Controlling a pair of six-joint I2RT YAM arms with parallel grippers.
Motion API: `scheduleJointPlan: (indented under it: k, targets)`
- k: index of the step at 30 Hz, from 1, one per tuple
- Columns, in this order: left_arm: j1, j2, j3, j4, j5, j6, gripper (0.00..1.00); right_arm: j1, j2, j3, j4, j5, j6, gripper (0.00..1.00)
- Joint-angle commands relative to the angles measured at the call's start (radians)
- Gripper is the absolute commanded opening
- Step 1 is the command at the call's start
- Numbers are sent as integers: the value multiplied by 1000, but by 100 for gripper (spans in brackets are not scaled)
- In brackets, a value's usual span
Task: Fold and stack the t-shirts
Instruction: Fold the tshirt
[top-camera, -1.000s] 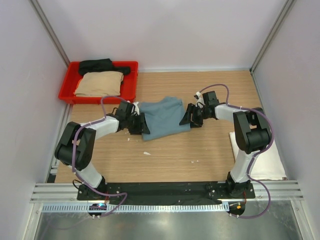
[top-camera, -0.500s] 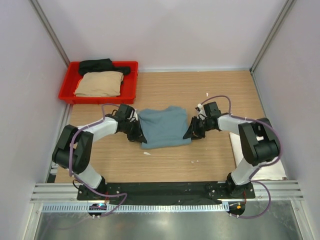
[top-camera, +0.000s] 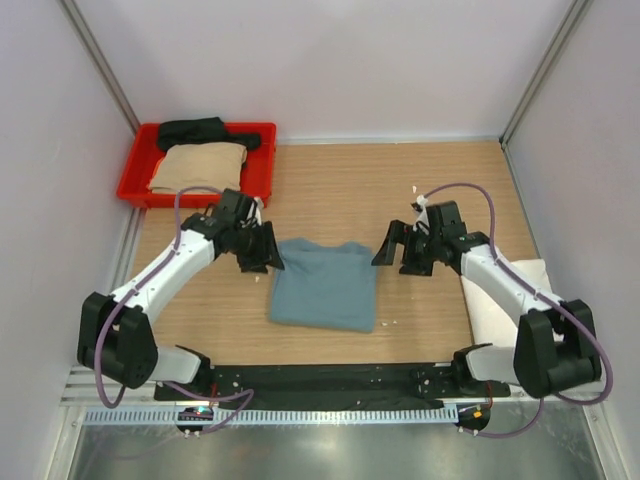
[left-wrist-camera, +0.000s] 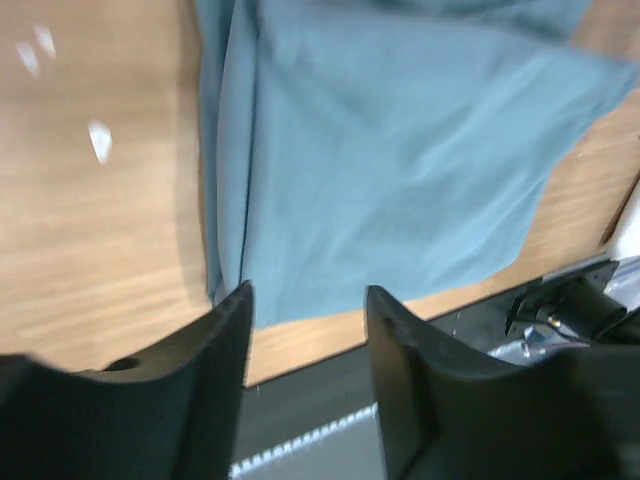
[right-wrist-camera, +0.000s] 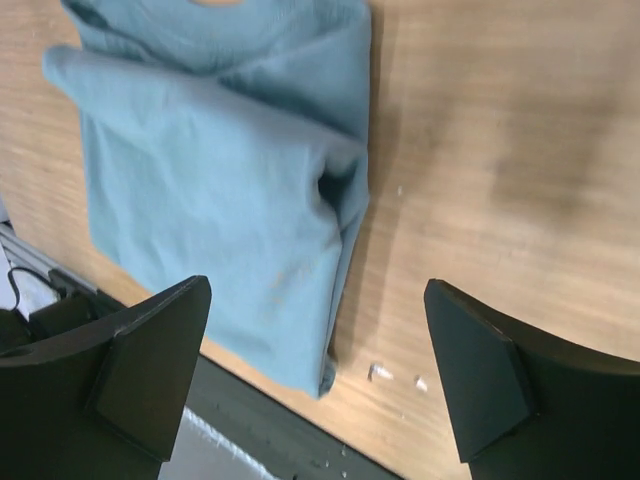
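Left gripper (top-camera: 263, 251) and right gripper (top-camera: 398, 249) hang released, empty, at ten and two o'clock of the folded teal-blue t-shirt (top-camera: 325, 287). The red tray (top-camera: 263, 168) at eleven holds the tan t-shirt (top-camera: 200, 167) and black t-shirt (top-camera: 198, 130).

Four shirts are lying here: teal t-shirt (top-camera: 325, 285), tan t-shirt (top-camera: 200, 167), black t-shirt (top-camera: 195, 130), white t-shirt (top-camera: 487, 316); one red tray (top-camera: 258, 168) is sitting.

Your wooden table (top-camera: 350, 190) carries the teal-blue t-shirt (top-camera: 323, 285), folded flat. From that shirt, the red tray (top-camera: 260, 170) sits well off to the back-left, the white t-shirt (top-camera: 485, 320) lies to the right, and white scraps (left-wrist-camera: 100, 140) lie just beside it.
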Motion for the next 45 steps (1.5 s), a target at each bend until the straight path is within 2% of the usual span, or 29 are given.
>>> scheduleJointPlan:
  k: [1, 2, 4, 6, 7, 12, 23, 26, 27, 29, 30, 33, 38, 41, 45]
  targets:
    - [1, 41, 112, 39, -101, 70, 47, -5, 105, 81, 69, 19, -84, 93]
    - [1, 63, 139, 49, -111, 90, 45, -5, 122, 87, 101, 16, -88, 88]
    - [0, 130, 170, 71, -137, 115, 38, -5, 180, 103, 125, -1, -92, 69]
    - [1, 191, 196, 97, -141, 144, 38, -7, 217, 118, 154, -23, -95, 53]
    - [0, 247, 228, 105, -138, 162, 39, -7, 248, 135, 155, -33, -99, 49]
    - [0, 367, 314, 65, -149, 182, 46, -7, 312, 176, 155, -30, -127, 53]
    - [0, 483, 371, 68, -103, 144, 43, -5, 380, 201, 165, -69, -122, 52]
    - [0, 485, 370, 76, -94, 127, 28, -2, 392, 212, 166, -75, -116, 45]
    - [0, 480, 367, 79, -104, 122, 19, -2, 394, 215, 169, -84, -116, 37]
    - [-2, 465, 364, 63, -126, 109, 10, -2, 398, 218, 178, -115, -99, 23]
    - [0, 444, 362, 36, -137, 102, 1, -1, 398, 231, 171, -139, -95, 13]
    - [0, 370, 350, -44, -141, 66, 0, 13, 342, 262, 85, -133, -66, 7]
    - [0, 244, 333, -165, -172, 9, 0, 50, 187, 267, -4, -109, -4, 4]
    - [4, 207, 339, -213, -210, -10, 0, 54, 190, 291, -7, -109, 23, 3]
    - [58, 248, 357, -211, -244, -8, 0, 54, 251, 336, 55, -84, 43, 2]
